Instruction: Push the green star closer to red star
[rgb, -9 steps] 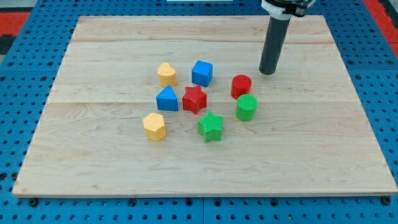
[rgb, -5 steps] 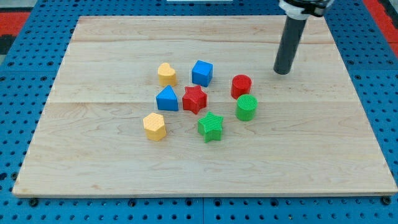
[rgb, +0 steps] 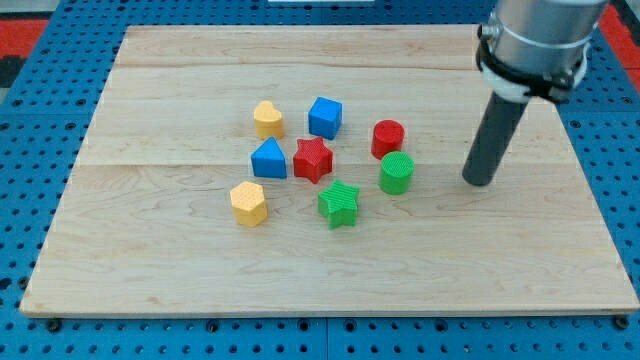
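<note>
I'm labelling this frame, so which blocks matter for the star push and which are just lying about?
In the job: green star, red star, my tip off to the view's right.
Lying about: green cylinder, red cylinder, blue cube, blue block, two yellow blocks.

My tip (rgb: 479, 182) low on the view's right, the dark rod nearly upright above it.

Pale grained wood board (rgb: 200, 250); ridged matt plastic green star (rgb: 339, 204); blue pegboard (rgb: 30, 200).

Lab bench: blue pegboard (rgb: 40, 200), wooden board (rgb: 330, 260)
</note>
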